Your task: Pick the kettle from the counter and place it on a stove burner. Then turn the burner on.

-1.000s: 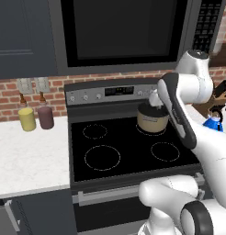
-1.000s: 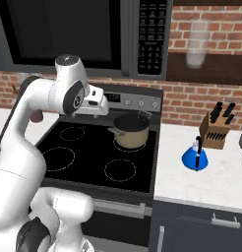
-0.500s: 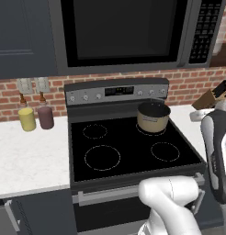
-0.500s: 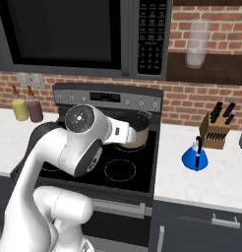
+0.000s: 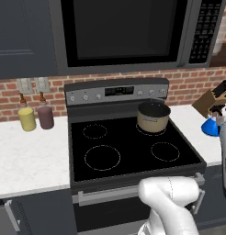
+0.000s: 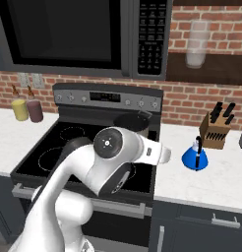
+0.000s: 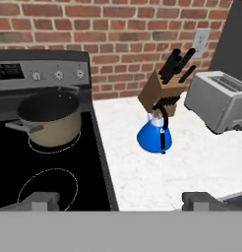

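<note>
The small blue kettle [image 7: 155, 136] with its thin black handle stands upright on the white speckled counter [image 7: 157, 179], just in front of the knife block. My gripper [image 7: 121, 201] is open, its two dark fingertips [image 7: 42, 201] spread wide with nothing between them, hovering short of the kettle over the seam between stove and counter. From the base cameras the kettle [image 6: 195, 157] [image 5: 210, 126] sits right of the stove, beyond my arm [image 6: 113, 157]. The stove burner [image 5: 102, 157], the largest white circle, lies bare at the cooktop's front left.
A tan pot [image 5: 153, 117] [image 7: 49, 120] occupies the rear right ring. A knife block [image 7: 165, 91] stands behind the kettle and a toaster [image 7: 221, 106] to its right. A yellow bottle [image 5: 26, 118] and a dark one [image 5: 45, 117] stand on the left counter.
My arm has swung from over the rear of the stove to the right, toward the counter with the kettle. The jaws stay wide. Kettle and pot have not moved.
</note>
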Available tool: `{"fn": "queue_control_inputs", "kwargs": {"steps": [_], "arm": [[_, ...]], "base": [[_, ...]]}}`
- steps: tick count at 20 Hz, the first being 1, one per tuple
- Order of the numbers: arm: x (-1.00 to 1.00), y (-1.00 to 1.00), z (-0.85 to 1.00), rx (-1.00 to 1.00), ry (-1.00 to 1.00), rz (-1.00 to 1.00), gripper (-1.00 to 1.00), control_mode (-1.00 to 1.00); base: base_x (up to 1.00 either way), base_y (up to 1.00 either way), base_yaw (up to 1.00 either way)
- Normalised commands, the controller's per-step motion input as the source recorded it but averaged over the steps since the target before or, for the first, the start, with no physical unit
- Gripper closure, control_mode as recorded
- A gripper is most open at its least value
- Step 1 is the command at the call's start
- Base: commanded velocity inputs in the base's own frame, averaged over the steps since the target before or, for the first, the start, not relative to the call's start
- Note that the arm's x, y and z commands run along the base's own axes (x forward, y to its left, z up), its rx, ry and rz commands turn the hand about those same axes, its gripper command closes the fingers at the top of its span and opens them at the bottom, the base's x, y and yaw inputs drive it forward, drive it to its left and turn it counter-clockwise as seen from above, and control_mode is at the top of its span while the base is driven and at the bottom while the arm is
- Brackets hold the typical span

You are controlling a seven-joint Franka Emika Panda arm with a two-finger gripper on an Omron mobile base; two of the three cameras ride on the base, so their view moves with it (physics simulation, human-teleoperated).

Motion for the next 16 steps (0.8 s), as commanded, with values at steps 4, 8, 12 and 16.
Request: {"fn": "queue_control_inputs", "kwargs": {"steps": [4,8,12,16], "arm": [[0.0,-1.0,0.0,0.0,0.2,-0.1,-1.0,-1.0],[0.0,-1.0,0.0,0.0,0.24,-0.11,-1.0,-1.0],[0.04,-0.97,-0.04,-0.01,0.29,-0.14,-1.0,-1.0],[0.33,-0.94,-0.13,-0.04,0.29,-0.11,-1.0,-1.0]], "base": [[0.0,0.0,0.0],[0.0,0.0,0.0],[0.0,0.0,0.0],[0.0,0.0,0.0]]}}
